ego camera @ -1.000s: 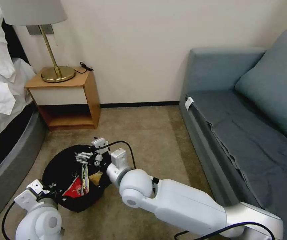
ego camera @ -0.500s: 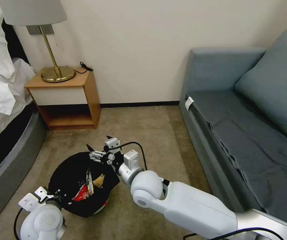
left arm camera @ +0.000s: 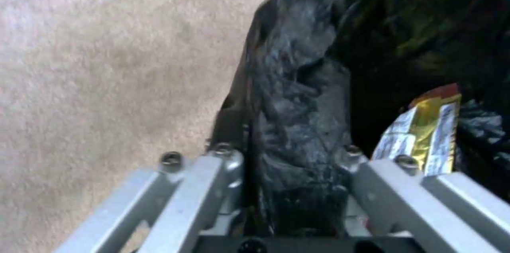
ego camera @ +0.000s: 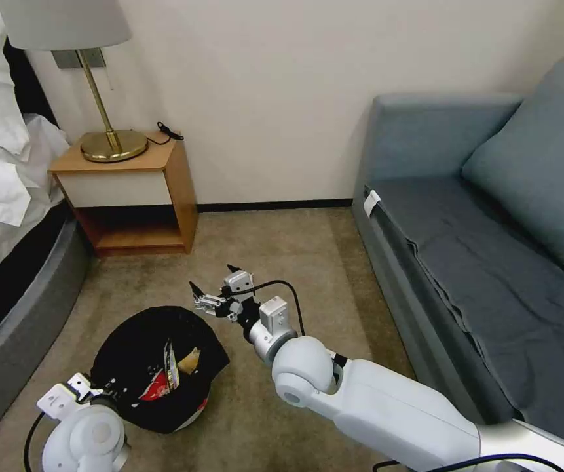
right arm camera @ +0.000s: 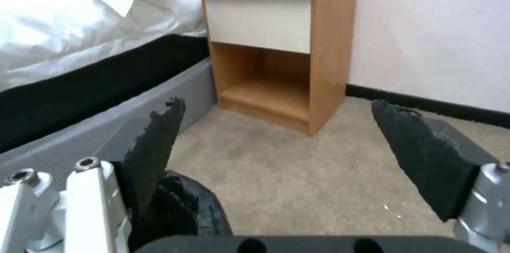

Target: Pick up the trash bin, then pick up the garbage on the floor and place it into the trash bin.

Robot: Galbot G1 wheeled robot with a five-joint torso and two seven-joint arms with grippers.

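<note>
The trash bin (ego camera: 131,341), white with a crinkled black bag, stands on the carpet at the lower left. My left gripper (ego camera: 101,391) is opening on its near rim; in the left wrist view the left gripper (left arm camera: 295,157) straddles the bag's edge. Garbage lies inside: a red-and-white wrapper (ego camera: 156,388), a dark-and-gold bar wrapper (ego camera: 171,366) (left arm camera: 425,133) and a tan wrapper (ego camera: 190,358). My right gripper (ego camera: 214,286) (right arm camera: 287,153) stands open and empty beyond the bin's far right rim, with its black pads (right arm camera: 159,145) spread wide.
A wooden nightstand (ego camera: 131,190) (right arm camera: 281,46) with a brass lamp (ego camera: 108,131) stands against the wall. The bed (ego camera: 0,216) runs along the left and a blue-grey sofa (ego camera: 478,262) along the right. Beige carpet (ego camera: 282,262) lies open between them.
My right gripper has drawn back from above the bin's mouth to the right, past its rim, staying open. The bin and my left arm have shifted slightly.
</note>
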